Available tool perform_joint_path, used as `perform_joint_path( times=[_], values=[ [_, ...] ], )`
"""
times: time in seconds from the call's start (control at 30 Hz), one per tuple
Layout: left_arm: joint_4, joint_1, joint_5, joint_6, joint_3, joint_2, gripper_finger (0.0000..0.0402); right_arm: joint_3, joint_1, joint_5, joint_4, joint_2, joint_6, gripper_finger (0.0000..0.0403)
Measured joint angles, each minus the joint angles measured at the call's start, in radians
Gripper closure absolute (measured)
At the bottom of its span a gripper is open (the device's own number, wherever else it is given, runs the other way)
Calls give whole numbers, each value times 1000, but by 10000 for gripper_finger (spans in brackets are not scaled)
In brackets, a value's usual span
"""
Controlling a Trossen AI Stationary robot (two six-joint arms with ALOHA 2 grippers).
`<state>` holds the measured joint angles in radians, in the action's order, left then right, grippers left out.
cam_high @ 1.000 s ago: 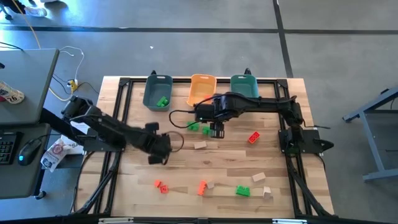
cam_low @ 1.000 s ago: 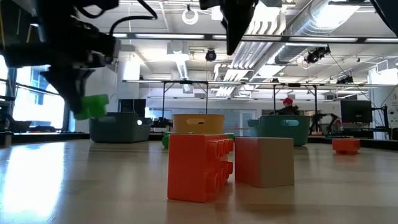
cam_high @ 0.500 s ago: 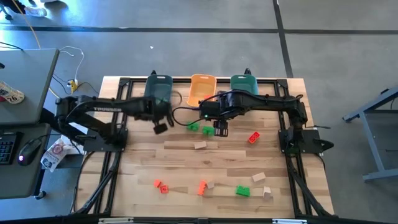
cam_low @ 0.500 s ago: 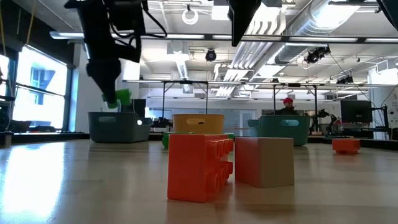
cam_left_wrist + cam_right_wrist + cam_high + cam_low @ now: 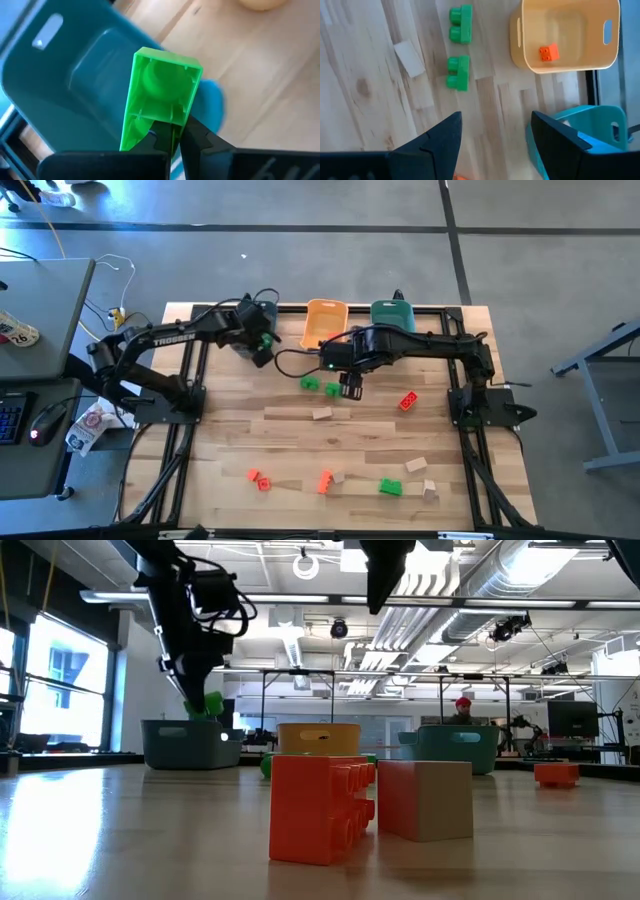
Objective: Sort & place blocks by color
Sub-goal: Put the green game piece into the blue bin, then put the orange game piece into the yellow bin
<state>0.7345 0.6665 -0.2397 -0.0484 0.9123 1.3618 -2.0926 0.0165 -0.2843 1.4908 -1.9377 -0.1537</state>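
The wooden tabletop (image 5: 300,450) carries three bins along its far edge: a teal bin (image 5: 244,330) on the left, an orange bin (image 5: 322,321) in the middle and a second teal bin (image 5: 393,317) on the right.

The left arm reaches across to the left teal bin, and its pincer (image 5: 262,343) hangs over that bin's near right corner — clamped on a bright green block (image 5: 160,100), which the left wrist view shows held upright between the fingers with the bin's teal floor behind it. In the low view the same green block (image 5: 207,703) hangs just above the bin's rim.

The right arm stretches in from the right side, its pincer (image 5: 349,387) spread wide and empty above the tabletop, just in front of the orange bin. Two more green blocks (image 5: 459,48) lie close together beneath it, beside a pale tan block (image 5: 409,58). One small red-orange block (image 5: 548,52) sits inside the orange bin.

The remaining blocks are scattered on the tabletop: a red block (image 5: 408,401) right of the centre, a tan one (image 5: 321,414) near the middle, and along the near edge — three red-orange pieces (image 5: 259,478), a green block (image 5: 390,487) and several tan ones (image 5: 416,466).
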Motion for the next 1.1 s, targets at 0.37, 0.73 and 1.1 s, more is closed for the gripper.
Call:
perform_joint_path(
  times=[0.37,0.73,1.1],
  values=[
    [-2,123,49,18,0,73,401,188,100,58,-150,0,-52,178],
    [-9,139,58,45,0,75,335,401,203,128,-398,0,-59,178],
    [-6,138,76,41,3,75,265,516,271,290,-687,0,23,178]
  ],
)
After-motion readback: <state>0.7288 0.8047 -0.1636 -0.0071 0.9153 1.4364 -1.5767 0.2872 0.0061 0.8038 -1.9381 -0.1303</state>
